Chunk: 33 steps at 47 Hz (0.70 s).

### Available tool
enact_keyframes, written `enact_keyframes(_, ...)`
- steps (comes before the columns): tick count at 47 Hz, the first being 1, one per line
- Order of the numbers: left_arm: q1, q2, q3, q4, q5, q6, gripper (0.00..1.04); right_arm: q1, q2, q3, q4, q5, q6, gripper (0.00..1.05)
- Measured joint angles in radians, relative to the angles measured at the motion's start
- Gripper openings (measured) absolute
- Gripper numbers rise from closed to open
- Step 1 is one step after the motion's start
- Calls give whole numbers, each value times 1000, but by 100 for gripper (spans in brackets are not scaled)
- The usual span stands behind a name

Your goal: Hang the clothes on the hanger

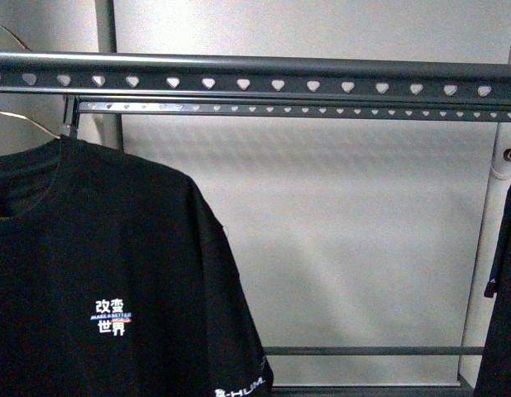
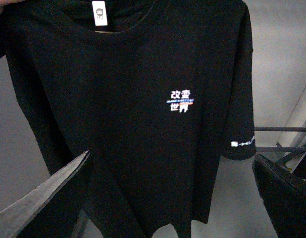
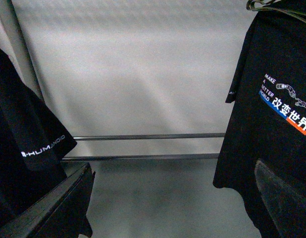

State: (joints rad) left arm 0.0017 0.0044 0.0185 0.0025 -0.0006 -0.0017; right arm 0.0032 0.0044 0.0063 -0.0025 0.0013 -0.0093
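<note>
On my wrist cameras, the left gripper (image 2: 172, 156) and the right gripper (image 3: 173, 166) both stand with fingers spread wide, holding nothing. Beyond them the black T-shirt (image 1: 115, 248) hangs at the left under the heart-punched top rail of the grey rack (image 1: 255, 83). Another black shirt (image 3: 277, 124) hangs well apart at the right.

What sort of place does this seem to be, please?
Likely an indoor clothes-hanging test area: a grey metal clothes rack with a heart-punched rail, a black T-shirt hanging at one end, a second black shirt at the other, a pale wall behind.
</note>
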Motion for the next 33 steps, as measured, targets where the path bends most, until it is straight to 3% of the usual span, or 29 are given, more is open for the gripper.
enact_keyframes(31,0,0,0,0,0,0,98,0,0,0,0,0,0,97)
enact_keyframes(32,1,1,0,1,7,0,98,0,0,0,0,0,0,97)
enact_keyframes(33,28,23,-3,52,115,-1,98,0,0,0,0,0,0,97)
